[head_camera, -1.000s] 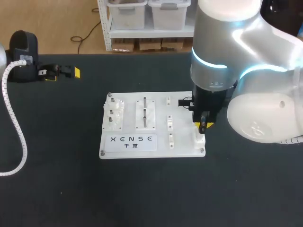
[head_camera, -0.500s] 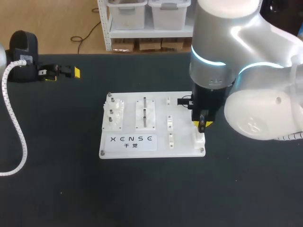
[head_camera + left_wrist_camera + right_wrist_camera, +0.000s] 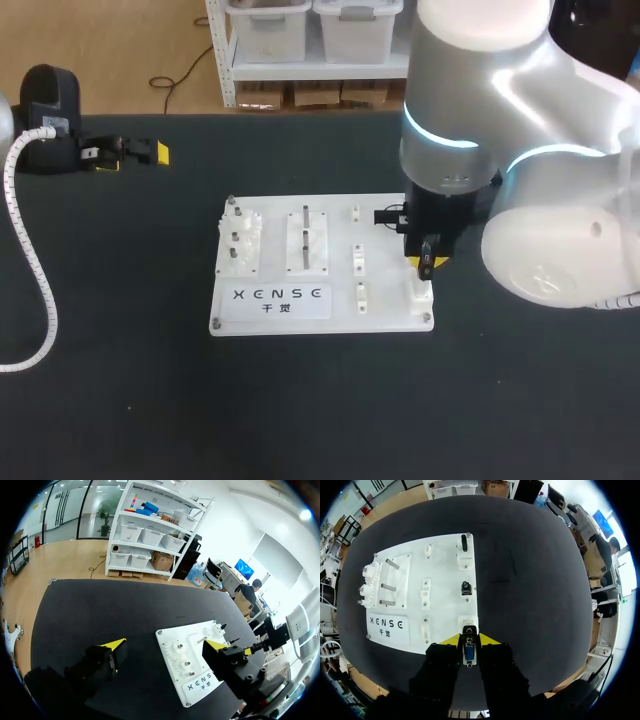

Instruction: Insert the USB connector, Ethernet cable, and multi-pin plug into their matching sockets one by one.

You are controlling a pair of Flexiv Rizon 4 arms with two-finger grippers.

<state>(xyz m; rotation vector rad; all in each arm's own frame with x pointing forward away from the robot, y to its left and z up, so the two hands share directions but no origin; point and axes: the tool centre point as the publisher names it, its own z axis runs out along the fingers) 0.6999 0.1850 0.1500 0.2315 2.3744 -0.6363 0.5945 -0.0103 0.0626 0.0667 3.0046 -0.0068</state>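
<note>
At the board's [image 3: 445,605] edge, my right gripper [image 3: 469,640] is squeezing one multi-pin plug [image 3: 469,654]. My left gripper [image 3: 165,644] is hanging spread wide, well apart.

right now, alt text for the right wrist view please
The right gripper is shut on the multi-pin plug, poised at the socket just ahead of it on the white board. Two more sockets sit farther ahead.

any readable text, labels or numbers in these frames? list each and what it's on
White board, near-left panel: a row of large dark letters with two smaller characters below; a maker's mark, so not quoted.
Small white label on the left arm's black housing: too small to read.
Multi-pin plug in the right pincer: no print visible.
</note>
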